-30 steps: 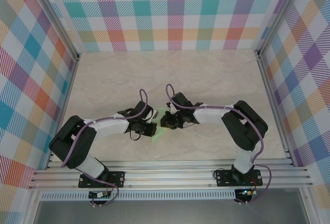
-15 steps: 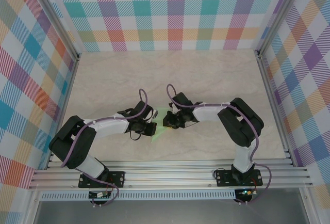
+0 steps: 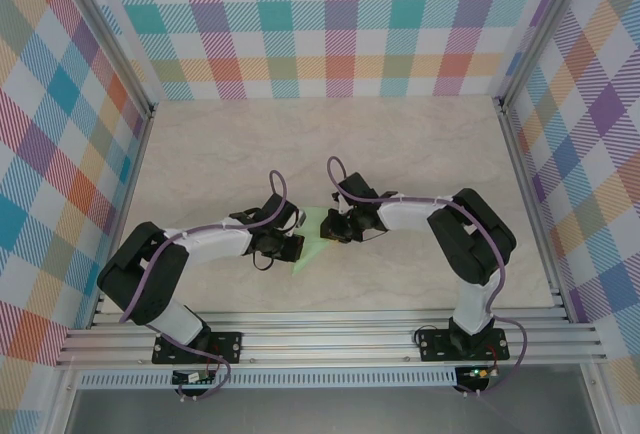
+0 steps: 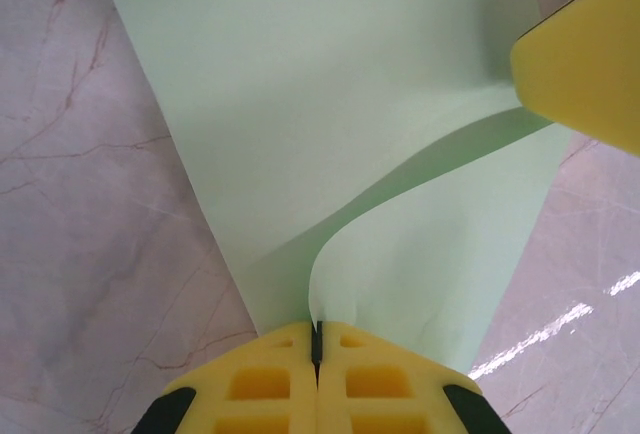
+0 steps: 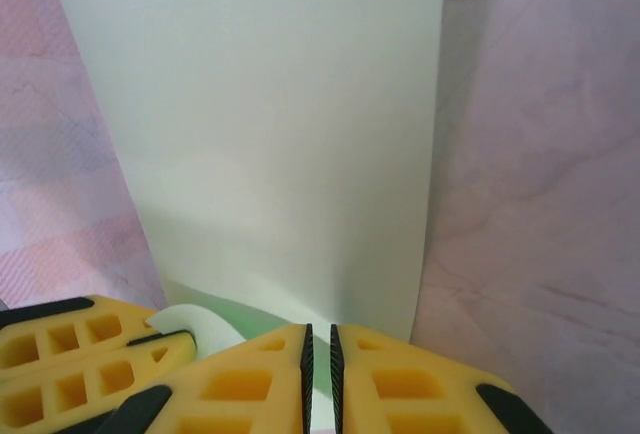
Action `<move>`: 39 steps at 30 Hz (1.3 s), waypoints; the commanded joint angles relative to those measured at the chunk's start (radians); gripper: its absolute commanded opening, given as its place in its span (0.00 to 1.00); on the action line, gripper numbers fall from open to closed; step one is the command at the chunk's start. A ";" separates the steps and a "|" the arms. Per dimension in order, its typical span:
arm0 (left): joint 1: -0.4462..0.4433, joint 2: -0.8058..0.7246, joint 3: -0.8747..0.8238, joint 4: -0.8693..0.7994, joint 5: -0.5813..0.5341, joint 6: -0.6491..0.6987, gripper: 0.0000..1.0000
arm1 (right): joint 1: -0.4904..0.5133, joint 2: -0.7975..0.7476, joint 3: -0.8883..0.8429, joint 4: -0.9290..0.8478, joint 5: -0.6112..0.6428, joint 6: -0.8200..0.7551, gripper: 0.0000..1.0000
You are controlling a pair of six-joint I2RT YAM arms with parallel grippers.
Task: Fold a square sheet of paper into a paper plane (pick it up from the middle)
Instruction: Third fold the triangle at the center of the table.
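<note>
Both arms elbow out, forearms angled inward, wrists low. Left gripper (image 4: pixel 316 329) pinched tight; right gripper (image 5: pixel 319 332) jaws a sliver apart.

The folded sheet of paper (image 3: pixel 312 244) lies on the counter (image 3: pixel 420 154), toward its near edge, midway across. The left arm's fingers (image 4: pixel 270 384) sit at its left, the right arm's fingers (image 5: pixel 400 389) at its right.

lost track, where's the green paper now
Top view, near centre: the green paper lies between the left gripper and the right gripper, only the left shut on it.
</note>
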 commanded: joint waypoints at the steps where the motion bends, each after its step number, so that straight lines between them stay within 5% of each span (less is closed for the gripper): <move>1: 0.014 0.057 -0.014 -0.029 -0.042 -0.046 0.00 | 0.001 0.046 0.039 -0.034 0.017 -0.020 0.15; 15: 0.014 0.033 -0.033 0.009 -0.035 -0.079 0.00 | -0.018 -0.099 0.055 -0.118 0.056 -0.069 0.15; 19: 0.014 0.030 -0.036 0.014 -0.021 -0.083 0.00 | -0.013 -0.146 0.001 -0.033 -0.052 -0.014 0.16; 39: 0.030 0.038 -0.020 -0.005 -0.025 -0.040 0.01 | 0.095 -0.006 -0.124 0.254 -0.033 0.190 0.13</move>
